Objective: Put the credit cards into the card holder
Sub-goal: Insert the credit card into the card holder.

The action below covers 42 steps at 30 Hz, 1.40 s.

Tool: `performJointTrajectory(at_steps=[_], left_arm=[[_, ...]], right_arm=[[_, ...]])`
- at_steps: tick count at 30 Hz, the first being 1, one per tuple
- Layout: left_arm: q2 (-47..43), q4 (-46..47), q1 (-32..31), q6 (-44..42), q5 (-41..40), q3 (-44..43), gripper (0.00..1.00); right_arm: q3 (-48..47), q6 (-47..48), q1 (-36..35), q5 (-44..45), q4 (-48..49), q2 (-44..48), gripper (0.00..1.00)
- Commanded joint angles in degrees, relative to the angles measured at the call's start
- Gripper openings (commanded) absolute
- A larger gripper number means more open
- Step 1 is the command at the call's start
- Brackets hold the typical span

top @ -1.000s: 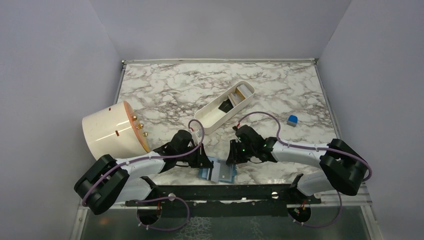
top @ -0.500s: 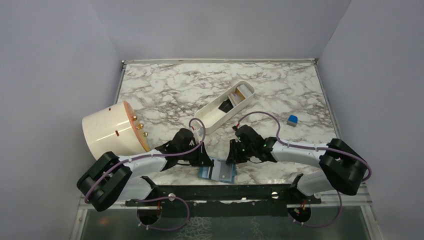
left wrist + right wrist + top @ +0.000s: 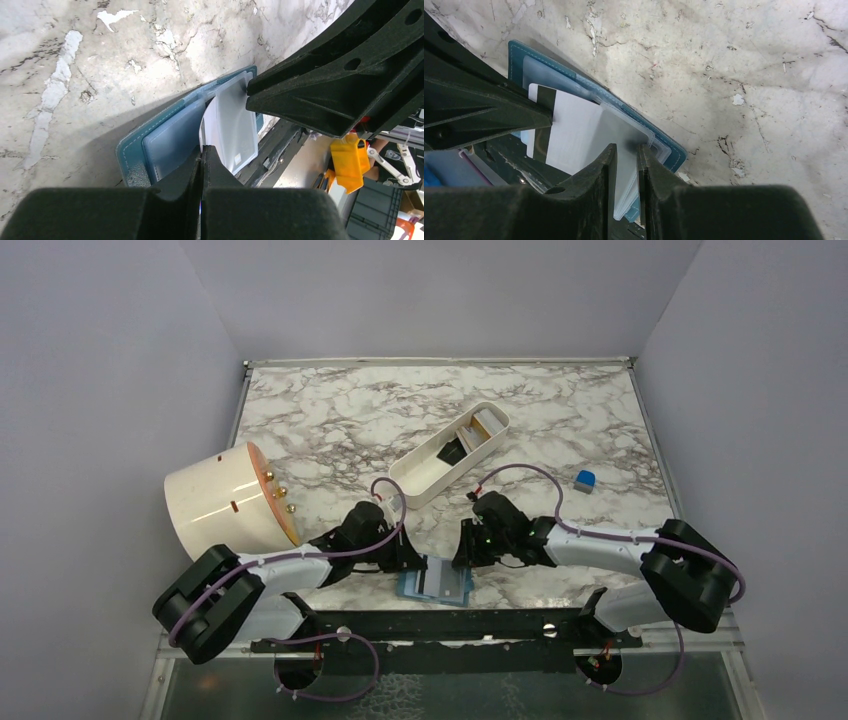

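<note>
The teal card holder [image 3: 405,587] lies open at the table's near edge, between both grippers. My left gripper [image 3: 411,562] is shut on the edge of a pale grey-white credit card [image 3: 232,120], whose far end lies on the holder's [image 3: 131,150] light blue inside. In the right wrist view this card [image 3: 574,132] shows a black stripe and slips under a clear pocket [image 3: 626,135]. My right gripper [image 3: 464,558] hovers over that pocket's edge, jaws a narrow gap apart [image 3: 626,152], tips at the holder [image 3: 669,150]. More cards [image 3: 470,432] lie in the white tray.
A long white tray [image 3: 425,480] sits diagonally mid-table. A cream cylinder [image 3: 225,502] lies on its side at the left. A small blue cube [image 3: 585,479] sits at the right. A black rail [image 3: 450,625] runs along the near edge just in front of the holder.
My left gripper has edged slightly right toward the holder with the card. The right gripper has hardly moved.
</note>
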State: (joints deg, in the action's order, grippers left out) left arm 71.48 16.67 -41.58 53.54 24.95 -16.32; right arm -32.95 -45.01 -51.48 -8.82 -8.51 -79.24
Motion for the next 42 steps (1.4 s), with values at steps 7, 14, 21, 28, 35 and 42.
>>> performJointTrajectory(at_steps=[7, 14, 21, 28, 35, 42], left_arm=[[-1.7, 2.4, -0.3, 1.0, -6.0, 2.8, 0.0], [-0.2, 3.8, -2.3, 1.4, -5.7, 3.4, 0.0], [0.9, 3.8, -3.2, 1.0, -3.3, 3.5, 0.0], [1.9, 3.1, -5.5, 1.0, -4.2, 3.3, 0.0], [0.1, 3.0, -6.5, -0.6, -4.1, 3.2, 0.0], [-1.4, 2.6, -6.5, -0.7, -5.1, 4.1, 0.0]], right_arm=[[2.8, -1.3, -0.4, 3.0, -0.7, -0.1, 0.22], [3.2, -1.8, -0.4, 2.8, 0.0, -0.2, 0.22], [3.1, -1.9, -0.4, 3.3, -0.4, 0.0, 0.22], [3.3, -2.3, -0.4, 4.5, -1.9, 1.6, 0.22], [3.7, -3.4, -0.4, 5.2, -1.7, 2.5, 0.22], [4.6, -4.0, -0.4, 5.7, -1.6, 3.0, 0.22]])
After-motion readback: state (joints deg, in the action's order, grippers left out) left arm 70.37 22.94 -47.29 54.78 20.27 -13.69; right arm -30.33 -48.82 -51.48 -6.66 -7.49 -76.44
